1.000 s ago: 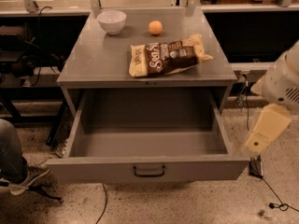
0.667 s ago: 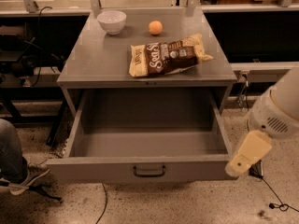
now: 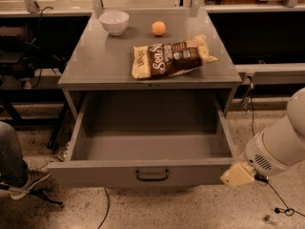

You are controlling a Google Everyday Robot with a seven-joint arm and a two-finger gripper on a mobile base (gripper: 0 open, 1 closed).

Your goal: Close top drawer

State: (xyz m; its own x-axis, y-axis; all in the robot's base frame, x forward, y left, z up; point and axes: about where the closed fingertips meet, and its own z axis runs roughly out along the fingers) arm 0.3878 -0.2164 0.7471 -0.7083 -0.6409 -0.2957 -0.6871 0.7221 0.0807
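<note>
At the far left, around 8 o'clock in the view, we see a person's leg [image 3: 8,156] and a shoe [image 3: 29,181] on the speckled floor. Right of them stands the grey bench [image 3: 95,63]. On its top a white bowl [image 3: 114,22] sits at 11 o'clock and a small orange [image 3: 158,28] at 12 o'clock. A brown-and-cream snack bag [image 3: 171,59] lies flat from the middle toward 3 o'clock, apart from both.

Under that top, the top drawer [image 3: 152,147] is pulled far out toward us, its grey floor and side walls in plain view. Its flat front faces 6 o'clock, with the black bar handle [image 3: 152,175] at its middle.

The tool [image 3: 238,174] is at about 4 o'clock from the drawer's middle, just beside the front right corner; we cannot tell whether it touches. From the tool, the handle lies at 9 o'clock. We cannot tell how far the tool is open, and we see nothing held in it. The pale arm [image 3: 279,147] rises from it toward 2 o'clock and leaves the view at the right edge. A thin black cable [image 3: 281,209] lies on the floor below.
</note>
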